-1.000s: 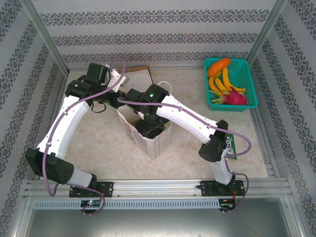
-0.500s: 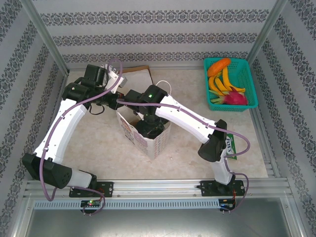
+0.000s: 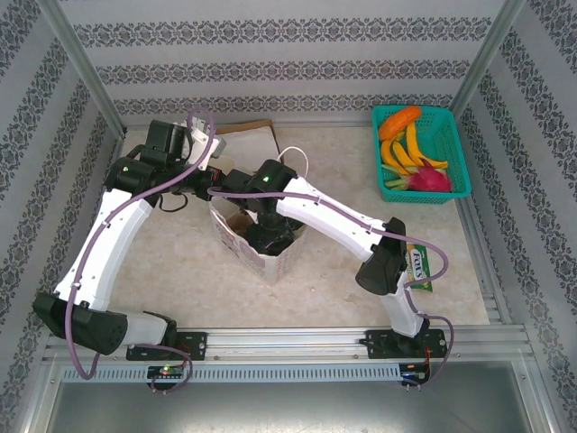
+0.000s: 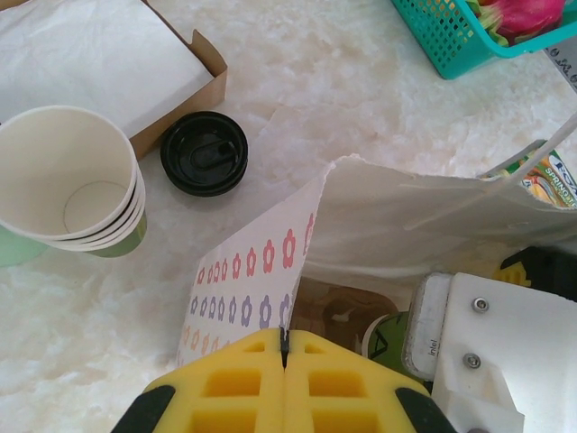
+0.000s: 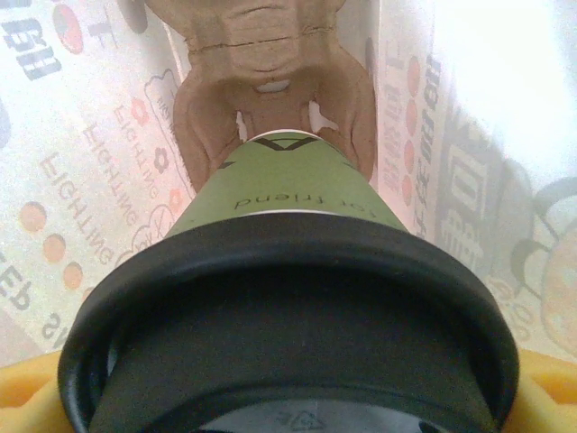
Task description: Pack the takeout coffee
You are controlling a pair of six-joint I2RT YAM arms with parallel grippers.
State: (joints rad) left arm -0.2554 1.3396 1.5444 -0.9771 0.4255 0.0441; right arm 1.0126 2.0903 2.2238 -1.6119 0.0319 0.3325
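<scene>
Two hands are sharing this: my left gripper (image 4: pixel 285 356), at the bottom of its frame, is pinching the rim of the paper bag (image 4: pixel 257 280) with its jaws pressed together, so the mouth is gaping open. My right gripper (image 5: pixel 288 410) is sitting down inside that bag, its jaws spread wide and clamping the takeout coffee (image 5: pixel 288 194), which is pointing its base at the cardboard carrier (image 5: pixel 270 81) in the upper middle of the frame.

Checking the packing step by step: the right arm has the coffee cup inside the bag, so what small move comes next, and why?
Probably ease the right gripper straight down until the takeout coffee seats in the brown carrier. The cup's base lines up with the carrier's pocket at the bottom of the paper bag, and the left gripper pinches the bag's rim, holding it open.
</scene>
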